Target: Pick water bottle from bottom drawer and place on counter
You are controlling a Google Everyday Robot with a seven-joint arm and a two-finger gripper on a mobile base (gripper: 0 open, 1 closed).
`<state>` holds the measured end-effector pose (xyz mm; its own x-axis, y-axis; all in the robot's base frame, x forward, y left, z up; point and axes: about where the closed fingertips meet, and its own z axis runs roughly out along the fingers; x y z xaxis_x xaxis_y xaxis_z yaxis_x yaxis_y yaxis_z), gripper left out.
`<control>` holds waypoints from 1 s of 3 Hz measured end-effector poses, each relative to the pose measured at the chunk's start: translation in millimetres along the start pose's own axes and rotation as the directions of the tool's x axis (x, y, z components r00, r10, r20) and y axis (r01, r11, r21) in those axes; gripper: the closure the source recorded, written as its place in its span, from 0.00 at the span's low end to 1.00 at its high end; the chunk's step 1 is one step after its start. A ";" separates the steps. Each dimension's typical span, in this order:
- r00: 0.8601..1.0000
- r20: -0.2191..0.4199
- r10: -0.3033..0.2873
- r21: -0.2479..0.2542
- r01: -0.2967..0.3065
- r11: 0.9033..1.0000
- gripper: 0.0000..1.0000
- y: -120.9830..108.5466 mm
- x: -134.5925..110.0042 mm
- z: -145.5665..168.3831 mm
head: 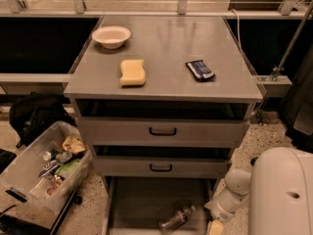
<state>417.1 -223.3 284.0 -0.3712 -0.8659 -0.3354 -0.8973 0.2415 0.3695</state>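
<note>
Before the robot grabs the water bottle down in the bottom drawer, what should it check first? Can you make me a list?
1. Bottom drawer pulled out: ok, its floor shows.
2. Water bottle free to grab: ok, it lies on its side, alone, near the drawer's front.
3. Hand at the bottle: not ok, it is low by the drawer's right edge, apart from the bottle.
4. Room on the counter: ok, there is bare grey between the sponge and the snack packet.
5. Bottle's cap on tight: cannot tell.
</note>
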 end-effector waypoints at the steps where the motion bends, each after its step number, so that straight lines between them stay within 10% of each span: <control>1: 0.997 -0.076 -0.034 -0.039 0.031 0.999 0.00 3.4 -4.7 8.9; 3: 0.989 -0.089 -0.120 0.049 0.125 0.991 0.00 -11.6 -1.7 3.8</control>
<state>427.2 -223.0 277.0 -0.2380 -0.9242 -0.2986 -0.9471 0.1527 0.2823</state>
